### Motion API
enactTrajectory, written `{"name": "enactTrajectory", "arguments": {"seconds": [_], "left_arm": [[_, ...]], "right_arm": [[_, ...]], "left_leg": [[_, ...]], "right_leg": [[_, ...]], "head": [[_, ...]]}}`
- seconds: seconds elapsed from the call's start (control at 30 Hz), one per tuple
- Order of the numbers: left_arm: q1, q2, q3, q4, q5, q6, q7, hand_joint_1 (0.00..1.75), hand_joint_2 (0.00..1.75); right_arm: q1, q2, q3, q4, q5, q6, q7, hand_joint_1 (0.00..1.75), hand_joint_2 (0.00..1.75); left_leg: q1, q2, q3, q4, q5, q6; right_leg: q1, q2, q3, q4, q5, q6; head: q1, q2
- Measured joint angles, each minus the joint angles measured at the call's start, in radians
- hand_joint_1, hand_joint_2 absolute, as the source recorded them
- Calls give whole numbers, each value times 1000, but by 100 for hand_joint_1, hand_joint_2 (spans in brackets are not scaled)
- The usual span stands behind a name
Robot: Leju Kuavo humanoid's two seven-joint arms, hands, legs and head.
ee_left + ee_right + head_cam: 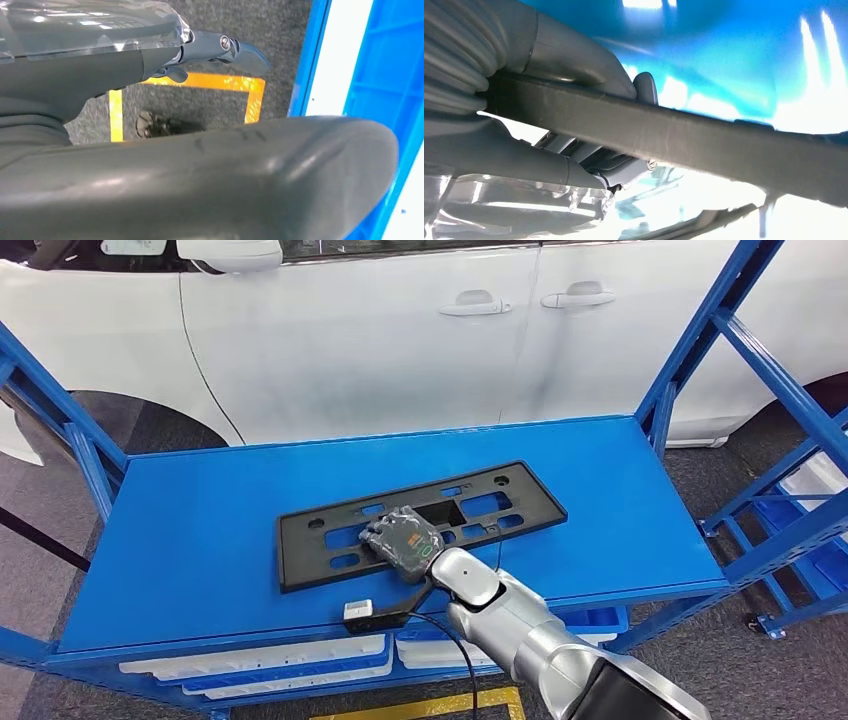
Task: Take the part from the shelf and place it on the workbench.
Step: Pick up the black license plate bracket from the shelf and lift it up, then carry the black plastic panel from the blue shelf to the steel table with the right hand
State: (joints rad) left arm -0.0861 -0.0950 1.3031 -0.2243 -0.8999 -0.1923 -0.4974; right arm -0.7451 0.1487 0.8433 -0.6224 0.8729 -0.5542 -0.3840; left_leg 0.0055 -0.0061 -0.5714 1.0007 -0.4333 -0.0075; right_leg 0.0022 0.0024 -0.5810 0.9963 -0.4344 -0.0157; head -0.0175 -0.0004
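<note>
Held up above the blue metal shelf point(200, 530), the black perforated plastic plate point(500, 495) was gripped at its near edge by the right hand point(402, 545). The left hand was open and empty. Because the grasp was taken off-centre, sagging or slipping was judged likely in carrying; the blue uprights point(700, 330) and white car point(400, 330) were noted as obstructions.

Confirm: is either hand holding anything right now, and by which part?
The right hand grips the black plate frame by its near long edge, about midway along; the right wrist view shows thumb and fingers clamped across that edge. The left hand holds nothing.
</note>
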Motion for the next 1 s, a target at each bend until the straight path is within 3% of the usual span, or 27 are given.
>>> {"name": "enactTrajectory", "arguments": {"seconds": [0.03, 0.07, 0.13, 0.17, 0.2, 0.23, 0.3, 0.43, 0.5, 0.57, 0.6, 0.63, 0.67, 0.73, 0.8, 0.87, 0.93, 1.0], "left_arm": [[0, 1, 0, 0, 0, 0, 0, 0, 0], [0, 3, 1, 0, 3, -10, -1, 0, 0], [0, 11, 3, 0, 12, -44, -15, 0, 0], [0, 15, 4, 0, 17, -61, -24, 0, 0], [-1, 19, 4, 0, 18, -69, -33, 0, 0], [-2, 20, 4, 0, 19, -71, -38, 0, 0], [-7, 20, 4, 0, 20, -75, -47, 0, 0], [-6, 20, 4, 0, 20, -56, -46, 0, 0], [-5, 20, 5, 0, 21, -39, -35, 0, 0], [-6, 21, 6, 0, 22, -21, -23, 0, 0], [-6, 21, 6, 0, 22, -14, -18, 0, 0], [-6, 21, 7, 0, 22, -10, -16, 0, 0], [-6, 21, 8, 0, 22, -8, -14, 0, 0], [-6, 21, 10, 0, 22, -1, -4, 0, 0], [-6, 19, 14, 0, 21, 19, 24, 0, 0], [-6, 18, 18, 0, 19, 45, 69, 0, 0], [-5, 18, 22, 0, 19, 62, 106, 0, 0], [-4, 18, 24, 0, 20, 68, 123, 0, 0]], "right_arm": [[1, -1, -1, -3, -4, 0, -2, 175, 175], [21, -23, -35, -79, -83, 13, -53, 175, 175], [132, -117, -178, -439, -399, 138, -199, 175, 175], [195, -169, -253, -639, -570, 215, -273, 175, 175], [243, -202, -297, -786, -678, 291, -299, 175, 175], [263, -214, -308, -857, -721, 331, -305, 175, 175], [294, -231, -325, -1005, -799, 423, -313, 175, 175], [337, -251, -355, -1232, -930, 605, -316, 175, 175], [344, -261, -363, -1308, -1015, 689, -307, 175, 175], [344, -268, -366, -1347, -1105, 757, -283, 175, 175], [345, -270, -367, -1354, -1137, 778, -271, 175, 175], [345, -272, -367, -1355, -1157, 792, -263, 175, 175], [346, -274, -367, -1356, -1168, 801, -259, 175, 175], [344, -276, -367, -1357, -1192, 817, -245, 175, 175], [340, -276, -367, -1358, -1241, 835, -209, 175, 175], [337, -276, -367, -1354, -1291, 852, -163, 175, 175], [336, -274, -368, -1348, -1320, 861, -132, 175, 175], [335, -272, -368, -1343, -1330, 862, -120, 175, 175]], "left_leg": [[0, 0, 0, 0, 0, 0], [2, 1, -8, 26, -19, -2], [13, 2, -60, 159, -80, -15], [20, 3, -71, 197, -96, -23], [26, 3, -60, 186, -84, -28], [28, 3, -26, 118, -60, -29], [27, -1, 13, 32, -35, -20], [22, -5, 10, 20, -26, 11], [23, -3, 6, 15, -17, 24], [18, -1, 0, 16, -13, 30], [16, -1, -4, 16, -12, 31], [14, 0, -7, 17, -10, 32], [13, -1, -9, 18, -9, 32], [11, -3, -11, 18, -5, 30], [7, -5, -15, 20, -1, 22], [7, -5, -20, 19, 5, 11], [7, -4, -26, 19, 5, -1], [7, -2, -48, 70, -40, -9]], "right_leg": [[0, 0, 1, -1, 0, 0], [-2, -3, 6, -5, 1, -3], [-7, -8, 15, -11, 3, -5], [-10, -10, 17, -11, 3, -4], [-14, -9, 13, -5, 1, 1], [-16, -7, 7, 4, -1, 8], [-16, -3, -6, 19, -6, 22], [-18, -2, -15, 27, -11, 47], [-21, -2, -43, 95, -63, 53], [-22, -2, -98, 226, -135, 55], [-22, -2, -122, 282, -157, 55], [-22, -2, -131, 305, -159, 54], [-22, -2, -119, 289, -143, 51], [-18, -1, -47, 159, -80, 39], [-11, -2, 11, 46, -40, 28], [-6, -2, 16, 23, -31, 22], [-9, -4, 9, 15, -18, 11], [-15, -10, -1, 4, -1, -1]], "head": [[0, 0], [0, 0], [0, 0], [0, 0], [0, 0], [0, 0], [1, 0], [1, 0], [1, 0], [1, 0], [1, 0], [1, 0], [1, 0], [1, 0], [1, 0], [0, 0], [1, 0], [1, 0]]}}
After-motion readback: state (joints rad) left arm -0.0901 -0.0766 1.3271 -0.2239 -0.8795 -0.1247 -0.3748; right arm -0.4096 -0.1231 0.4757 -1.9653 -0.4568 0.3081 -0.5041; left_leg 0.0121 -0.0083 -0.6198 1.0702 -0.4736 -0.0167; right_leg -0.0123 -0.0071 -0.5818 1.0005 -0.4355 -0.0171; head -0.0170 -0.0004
